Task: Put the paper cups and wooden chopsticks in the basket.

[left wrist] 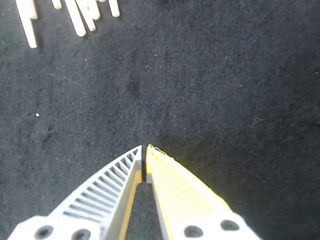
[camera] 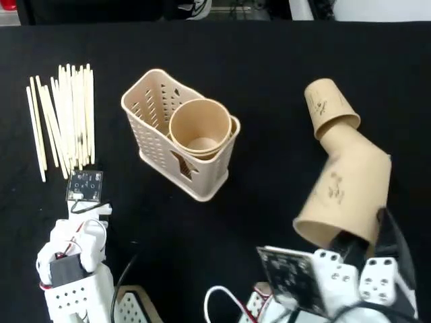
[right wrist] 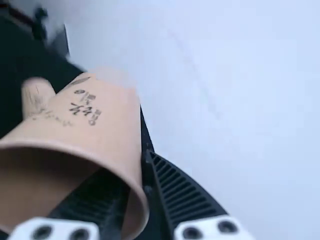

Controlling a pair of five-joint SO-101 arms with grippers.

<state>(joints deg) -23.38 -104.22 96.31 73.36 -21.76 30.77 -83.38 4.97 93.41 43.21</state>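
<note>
Above the black tabletop [camera: 269, 67], right jaws pinch a tan paper cup [camera: 350, 188] by its rim, risking a drop; left jaws closed, empty.

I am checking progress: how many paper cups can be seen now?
4. One paper cup stands in the basket, perhaps another nested beneath it; the held cup is in the right gripper; two more cups lie on the table beyond it.
</note>
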